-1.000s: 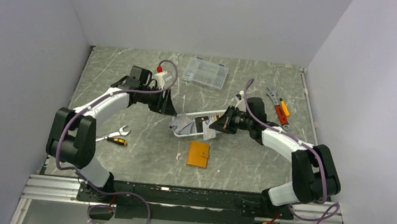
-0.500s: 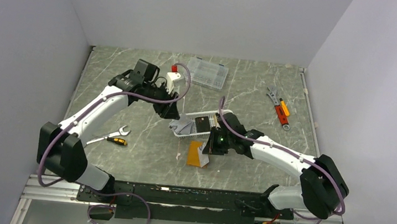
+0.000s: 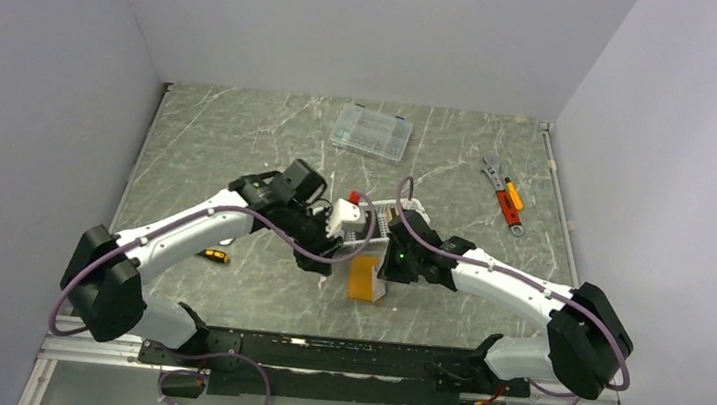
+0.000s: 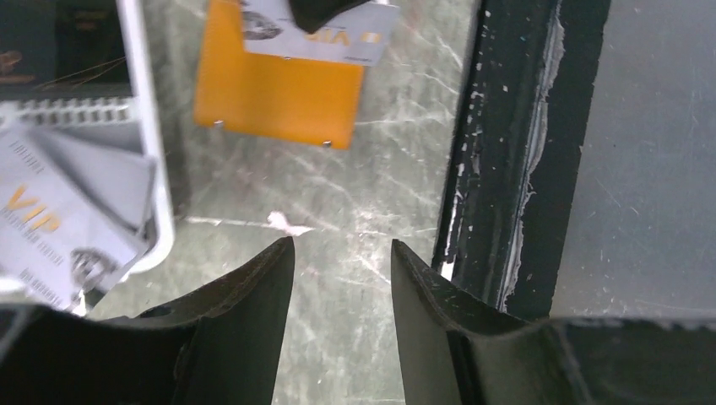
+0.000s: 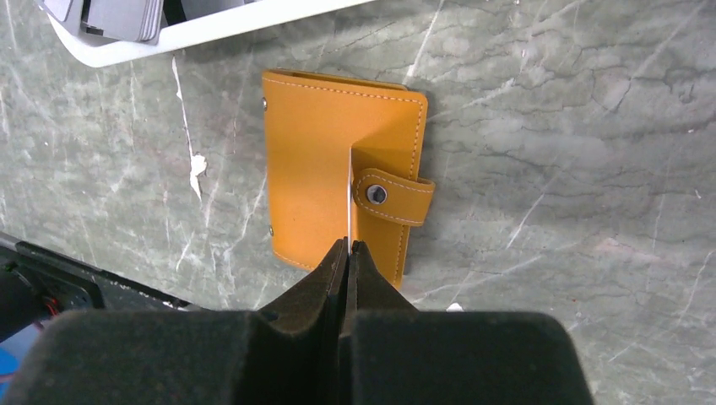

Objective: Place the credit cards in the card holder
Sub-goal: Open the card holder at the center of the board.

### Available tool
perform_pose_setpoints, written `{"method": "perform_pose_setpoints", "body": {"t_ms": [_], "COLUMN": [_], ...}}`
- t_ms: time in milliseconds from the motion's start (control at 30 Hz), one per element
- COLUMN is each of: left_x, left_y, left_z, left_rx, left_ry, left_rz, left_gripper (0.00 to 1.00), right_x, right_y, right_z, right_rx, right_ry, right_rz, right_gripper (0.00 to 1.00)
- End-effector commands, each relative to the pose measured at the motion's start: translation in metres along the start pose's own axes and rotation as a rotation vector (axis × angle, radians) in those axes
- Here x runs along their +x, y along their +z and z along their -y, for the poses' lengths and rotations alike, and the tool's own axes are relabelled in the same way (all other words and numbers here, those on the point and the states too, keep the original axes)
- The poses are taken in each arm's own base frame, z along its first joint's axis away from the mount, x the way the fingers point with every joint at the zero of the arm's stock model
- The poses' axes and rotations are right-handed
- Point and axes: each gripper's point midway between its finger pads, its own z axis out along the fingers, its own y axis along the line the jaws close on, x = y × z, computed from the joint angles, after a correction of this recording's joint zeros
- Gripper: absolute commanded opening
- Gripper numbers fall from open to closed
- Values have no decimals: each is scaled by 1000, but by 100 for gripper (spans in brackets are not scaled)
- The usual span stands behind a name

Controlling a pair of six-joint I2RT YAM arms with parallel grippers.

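One grey card (image 4: 338,38) sits pinched edge-on in the right gripper (image 5: 347,246), over the orange card holder (image 5: 308,169), possibly touching it. Left gripper (image 4: 342,249) hangs parted, empty, just left.

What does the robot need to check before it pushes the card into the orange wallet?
1. Card gripped: ok. The right end effector is shut on a grey card, seen edge-on from the right wrist.
2. Card above the card holder: ok.
3. Card holder opened: not ok. Its snap strap is fastened.
4. Left end effector free to help: ok, open and empty.
5. Room inside: cannot tell, the inside is hidden.
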Motion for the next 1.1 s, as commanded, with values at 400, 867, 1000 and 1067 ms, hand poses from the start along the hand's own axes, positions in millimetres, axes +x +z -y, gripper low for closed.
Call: {"method": "perform_pose_setpoints", "body": {"t_ms": [400,867,1000,1067], "left_x": [6,-24,-13,-7], "left_y": [91,142,148,149], "left_z": [23,8,7,7], "left_rx": [17,-25,-6,-2], "left_ry": [291,412,412,402], "left_rz": [-162,-166,-210,-229], "left_gripper": [51,52,51,51], "right_x": [-8,-9,-7,-6], "right_y": [-20,-23,-21,-18], "right_z": [25,49,58,63], "right_rx": [-11,-26,-24,-26], "right_ry": [99,140,159,171], "right_rz": [89,95,89,80], "right_gripper": [0,0,0,0]}}
